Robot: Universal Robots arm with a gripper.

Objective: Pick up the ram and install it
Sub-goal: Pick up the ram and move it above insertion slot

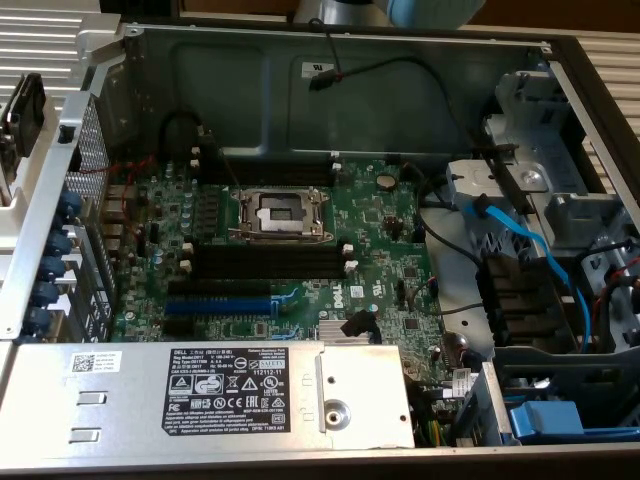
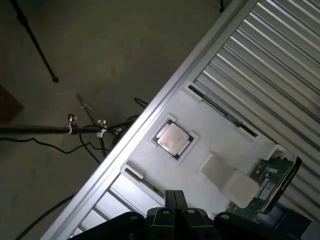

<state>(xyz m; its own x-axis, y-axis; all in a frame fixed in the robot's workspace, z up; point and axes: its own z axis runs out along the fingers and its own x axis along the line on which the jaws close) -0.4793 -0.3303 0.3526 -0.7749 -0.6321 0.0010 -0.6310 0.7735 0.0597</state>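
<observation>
Pincer (image 2: 174,196) is pressed closed; a white block (image 2: 234,184) half hides a green circuit board.

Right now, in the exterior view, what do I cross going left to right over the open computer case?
blue clips → processor socket → coin battery → blue cable

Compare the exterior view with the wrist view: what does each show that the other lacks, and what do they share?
Exterior view: the open computer case with its motherboard, empty processor socket, black memory slots and blue expansion slot. Wrist view: the shut hand, a white tray holding a processor chip, a green circuit board at the tray's end, and the floor. Both: the ribbed metal tabletop.
</observation>
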